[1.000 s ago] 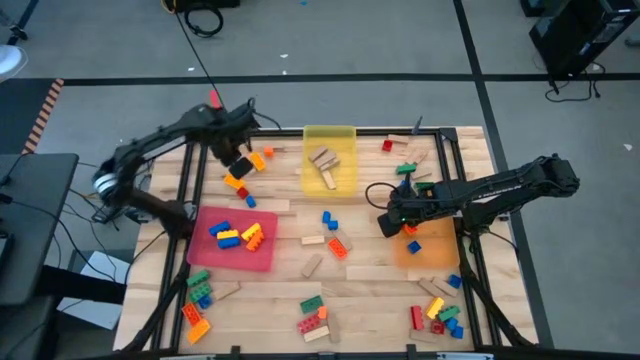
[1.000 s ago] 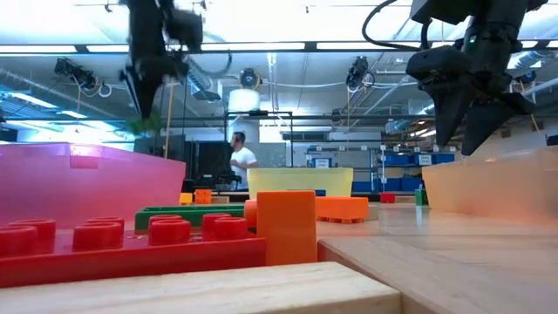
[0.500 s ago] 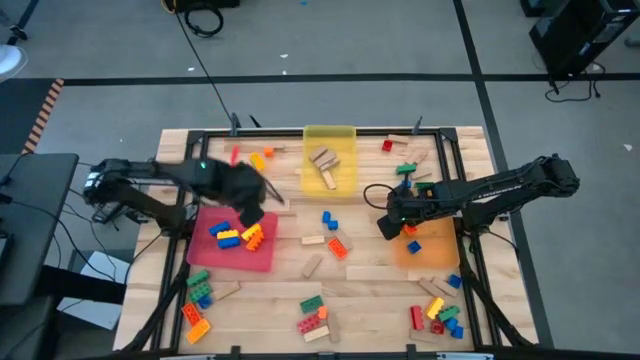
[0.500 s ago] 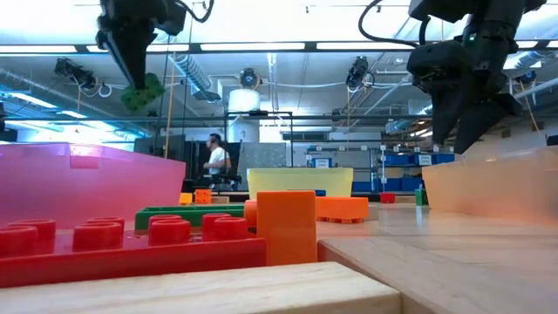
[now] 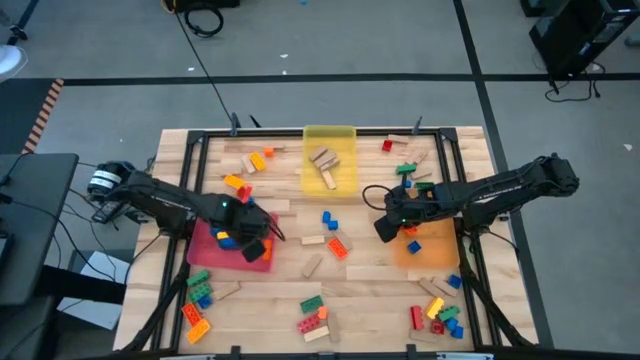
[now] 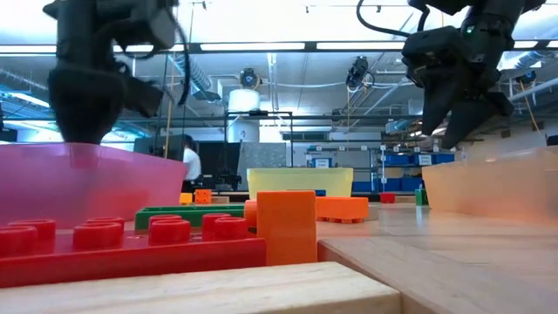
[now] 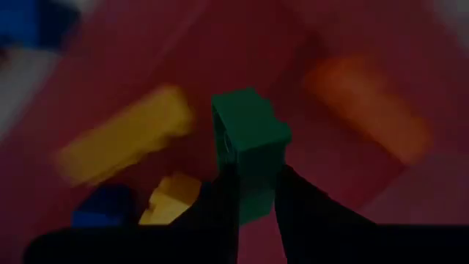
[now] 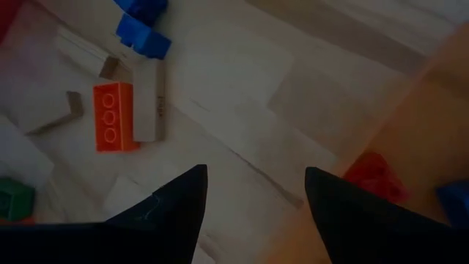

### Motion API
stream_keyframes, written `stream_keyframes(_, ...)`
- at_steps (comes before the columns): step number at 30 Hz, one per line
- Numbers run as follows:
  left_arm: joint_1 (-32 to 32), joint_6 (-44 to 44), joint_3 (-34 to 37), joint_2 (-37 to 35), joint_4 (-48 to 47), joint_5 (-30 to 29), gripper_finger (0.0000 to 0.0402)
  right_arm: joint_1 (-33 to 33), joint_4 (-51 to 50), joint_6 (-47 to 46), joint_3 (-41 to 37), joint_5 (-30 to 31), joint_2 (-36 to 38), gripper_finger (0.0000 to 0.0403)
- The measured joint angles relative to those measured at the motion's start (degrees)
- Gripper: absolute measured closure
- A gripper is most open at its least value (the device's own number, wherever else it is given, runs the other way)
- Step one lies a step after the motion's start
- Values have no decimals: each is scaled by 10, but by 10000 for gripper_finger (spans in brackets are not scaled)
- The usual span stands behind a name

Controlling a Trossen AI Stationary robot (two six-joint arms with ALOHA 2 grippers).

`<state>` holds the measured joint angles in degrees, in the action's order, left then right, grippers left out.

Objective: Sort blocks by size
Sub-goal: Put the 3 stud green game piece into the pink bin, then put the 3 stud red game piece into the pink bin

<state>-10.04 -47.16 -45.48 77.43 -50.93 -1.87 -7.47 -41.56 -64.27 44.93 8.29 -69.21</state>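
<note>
Left wrist view: the left gripper (image 7: 253, 202) pinches a small green brick (image 7: 249, 147) of glossy moulded plastic between its two dark fingers, directly over the red tray (image 7: 242, 59), a shallow translucent bin in which a long yellow brick (image 7: 124, 143), an orange brick (image 7: 366, 110) and a blue brick (image 7: 102, 209) lie blurred. High view: that gripper (image 5: 250, 240) is over the same tray (image 5: 205, 255) at the table's left. The wooden slat table (image 5: 370, 285) carries scattered studded bricks and plain tan wooden blocks. A yellow tray (image 5: 345, 135) at the far middle holds wooden blocks (image 5: 325, 165); an orange tray (image 5: 435, 255) sits at the right with a blue brick (image 5: 414, 246) inside. The right gripper (image 5: 383, 226) hovers at that tray's far-left corner, its fingers spread and holding nothing. Right wrist view: below it lie a three-stud orange brick (image 8: 111, 117) touching a wooden block (image 8: 150, 99), and blue bricks (image 8: 143, 33). No writing or brand is legible anywhere.
</note>
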Motion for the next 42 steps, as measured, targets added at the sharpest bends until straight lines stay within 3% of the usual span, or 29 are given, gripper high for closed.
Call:
stream_keyframes(5, 0, -58, 30, 0, -1, 2, 284, 0, 0, 0, 0, -4, 0, 160)
stream_keyframes(16, 0, -42, 7, -1, 8, 5, 197, 0, 0, 0, 0, -5, 0, 160)
stream_keyframes(25, 0, 6, -70, -1, 3, -30, 193, 0, 0, 11, 0, -5, 0, 158)
stream_keyframes(36, 1, 128, -146, -1, 9, -35, 193, 0, 0, 45, 0, -5, 0, 158)
stream_keyframes(42, 0, 240, -148, -1, 121, -58, 193, 0, 15, 28, 0, 3, 0, 160)
